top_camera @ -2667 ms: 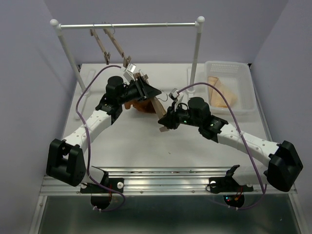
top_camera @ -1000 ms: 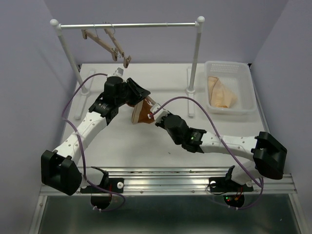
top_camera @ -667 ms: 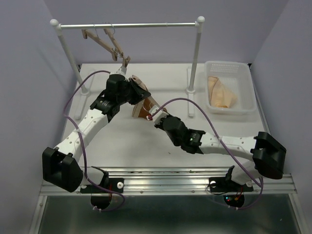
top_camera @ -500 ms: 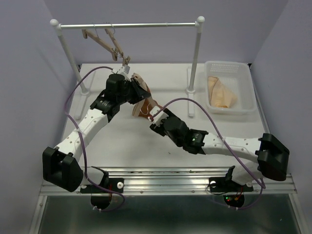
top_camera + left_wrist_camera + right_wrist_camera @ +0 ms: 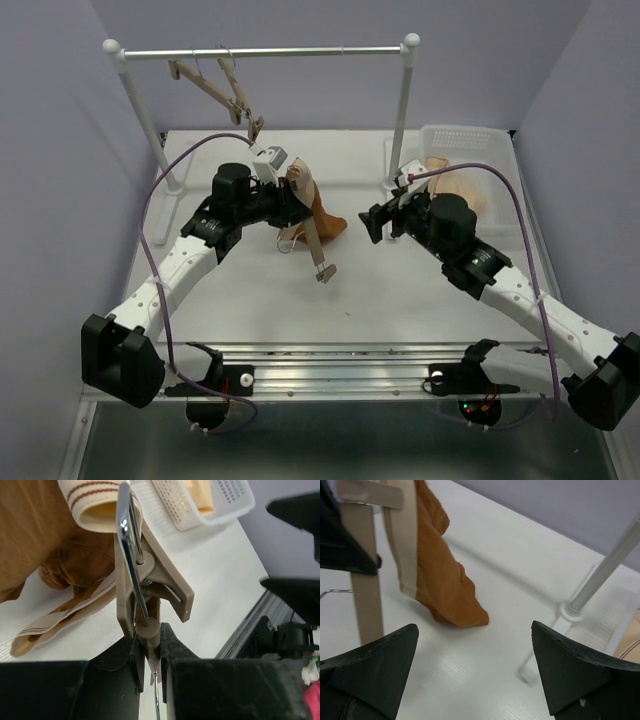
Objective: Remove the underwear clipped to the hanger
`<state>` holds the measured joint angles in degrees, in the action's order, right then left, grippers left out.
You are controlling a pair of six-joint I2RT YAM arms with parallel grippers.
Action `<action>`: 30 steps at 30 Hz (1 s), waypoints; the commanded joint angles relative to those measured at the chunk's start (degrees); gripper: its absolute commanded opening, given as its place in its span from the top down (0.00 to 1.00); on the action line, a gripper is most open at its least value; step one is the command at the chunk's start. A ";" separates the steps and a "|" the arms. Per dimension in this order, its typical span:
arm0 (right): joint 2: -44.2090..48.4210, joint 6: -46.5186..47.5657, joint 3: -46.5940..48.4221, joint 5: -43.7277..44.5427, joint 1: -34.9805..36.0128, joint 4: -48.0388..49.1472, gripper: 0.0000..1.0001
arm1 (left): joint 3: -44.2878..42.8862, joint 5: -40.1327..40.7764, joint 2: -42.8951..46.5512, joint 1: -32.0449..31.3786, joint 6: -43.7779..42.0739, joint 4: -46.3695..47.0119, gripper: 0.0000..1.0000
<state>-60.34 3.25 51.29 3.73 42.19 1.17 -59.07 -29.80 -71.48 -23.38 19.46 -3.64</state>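
My left gripper (image 5: pixel 290 207) is shut on the hanger (image 5: pixel 313 245), a light-wood bar held tilted over the middle of the table. In the left wrist view the black fingers (image 5: pixel 131 652) pinch the round bar (image 5: pixel 148 630) just below a tan clip (image 5: pixel 150 580). The rust-brown underwear (image 5: pixel 328 224) hangs from the bar's upper end, and its striped pale waistband (image 5: pixel 95 500) sits at that clip. The bar's lower end (image 5: pixel 325 272) carries no fabric. My right gripper (image 5: pixel 378 222) stands open to the right of the underwear (image 5: pixel 445 590), apart from it and holding nothing.
A white rail rack (image 5: pixel 270 51) with two bare wooden hangers (image 5: pixel 225 92) stands at the back. Its right post base (image 5: pixel 570 610) is close to my right gripper. A white basket (image 5: pixel 500 215) with a pale beige cloth (image 5: pixel 455 185) sits at the right.
My right gripper has opened and drawn back to the right, away from the hanger's lower end. The left gripper has closed on the bar and swung it, so the underwear now hangs right of the bar.
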 commanded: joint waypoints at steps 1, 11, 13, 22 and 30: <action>-1.01 2.55 1.36 -13.90 -6.76 -0.55 0.00 | 1.67 -10.53 5.47 -0.09 -4.96 4.52 1.00; -12.17 11.26 10.23 -45.91 -10.55 -0.55 0.02 | 2.29 -25.82 10.75 -0.53 -12.08 0.83 1.00; -13.83 10.73 12.07 -48.19 -10.55 -0.73 0.02 | 3.08 -26.36 11.10 -0.53 -12.43 0.30 1.00; -17.00 7.92 16.74 -56.37 -10.55 1.20 0.01 | 4.84 -31.28 12.33 -0.88 -15.07 -1.99 1.00; -21.66 2.82 19.37 -64.79 -10.55 6.12 0.05 | 5.37 -32.07 12.95 -1.41 -14.37 -1.11 1.00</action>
<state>-80.62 9.15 67.51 -54.57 31.83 2.44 -53.58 -58.78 -60.36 -24.23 5.54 -7.81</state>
